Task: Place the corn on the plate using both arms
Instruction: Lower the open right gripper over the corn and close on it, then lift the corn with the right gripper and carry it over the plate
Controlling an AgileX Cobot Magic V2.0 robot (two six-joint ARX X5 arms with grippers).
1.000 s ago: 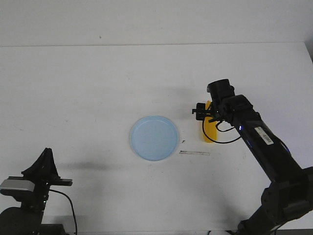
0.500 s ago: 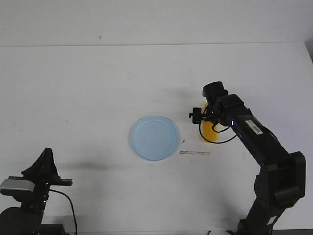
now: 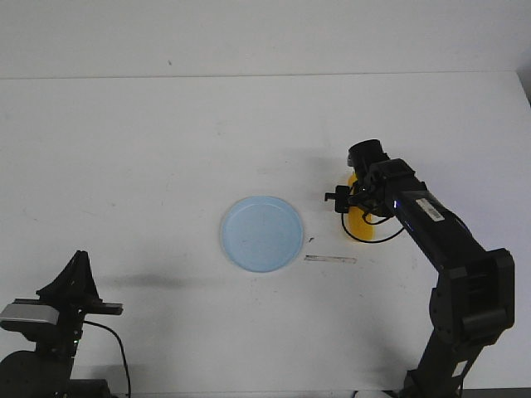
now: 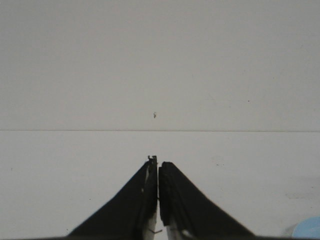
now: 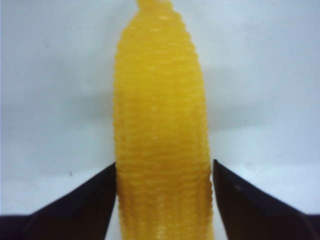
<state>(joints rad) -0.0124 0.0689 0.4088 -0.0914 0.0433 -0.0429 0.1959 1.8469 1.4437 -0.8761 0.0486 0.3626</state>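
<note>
The yellow-orange corn (image 3: 358,220) lies on the white table, right of the light blue plate (image 3: 262,233). My right gripper (image 3: 342,197) is down over the cob's far end. In the right wrist view the corn (image 5: 161,130) fills the middle, tapered end pointing away, and the two black fingers (image 5: 92,197) stand against its two sides, closing on it. My left gripper (image 3: 80,257) is held up at the near left, far from the plate. In the left wrist view it (image 4: 158,162) is shut and empty, and a sliver of the plate (image 4: 309,229) shows at the edge.
A thin pale strip (image 3: 330,259) lies on the table between the plate and the corn, nearer the front. The table's far edge (image 3: 265,76) meets a plain wall.
My right arm has lowered over the corn, so less of the cob shows in the front view. The left arm has not moved.
</note>
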